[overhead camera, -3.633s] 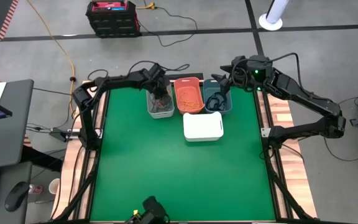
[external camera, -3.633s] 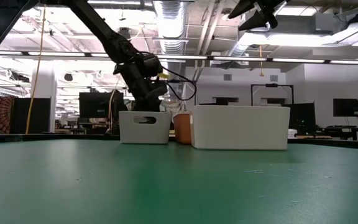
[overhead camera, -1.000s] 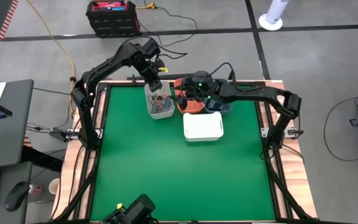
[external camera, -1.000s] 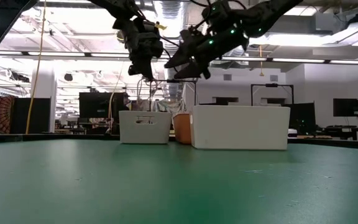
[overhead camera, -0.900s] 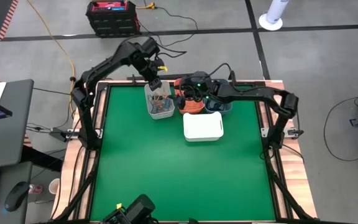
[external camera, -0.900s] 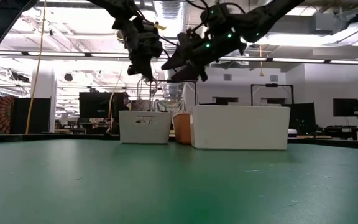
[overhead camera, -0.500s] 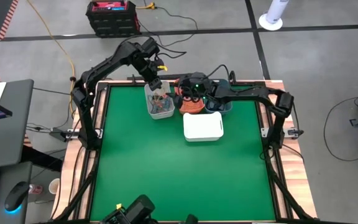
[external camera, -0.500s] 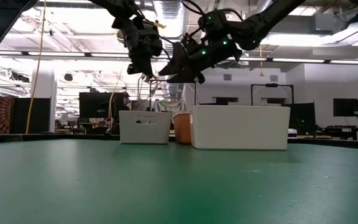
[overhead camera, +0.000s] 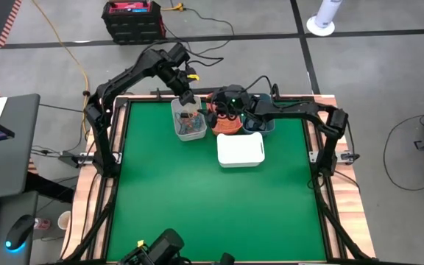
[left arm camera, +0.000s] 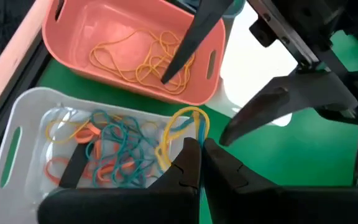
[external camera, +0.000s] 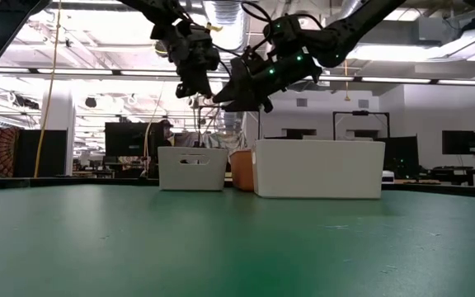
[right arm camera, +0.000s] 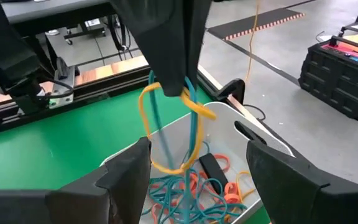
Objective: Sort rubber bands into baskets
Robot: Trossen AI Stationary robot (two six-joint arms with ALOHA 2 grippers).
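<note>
My left gripper (overhead camera: 188, 99) hangs above the light grey basket (overhead camera: 179, 129) and is shut on a yellow-orange and a teal-blue rubber band (right arm camera: 169, 121). The basket holds a tangle of teal, orange, yellow and black bands (left arm camera: 114, 146). My right gripper (right arm camera: 197, 152) is open, above the gap between the grey and coral-orange baskets. Its fingers stand on either side of the hanging bands and touch nothing. The coral basket (overhead camera: 230, 129) holds yellow bands (left arm camera: 145, 56). The slate-blue basket (overhead camera: 269, 126) and the white basket (overhead camera: 240, 149) stand to the right. My left gripper pinches the upper ends of the yellow and teal bands (right arm camera: 180, 92) between its two shut fingers, from above, pointing down. The bands hang below the fingers as slack loops. Their lower ends (right arm camera: 179, 186) hang down toward the tangle in the grey basket.
The four baskets cluster at the far middle of the green table (overhead camera: 197, 206), the white one nearest. Both arms crowd close together over the grey and coral baskets. The near half of the table is open green surface.
My right gripper has gone toward the table's left, from over the slate-blue basket toward my left gripper, until its open fingers flank the hanging bands. My left gripper has shut on the bands and risen above the grey basket.
</note>
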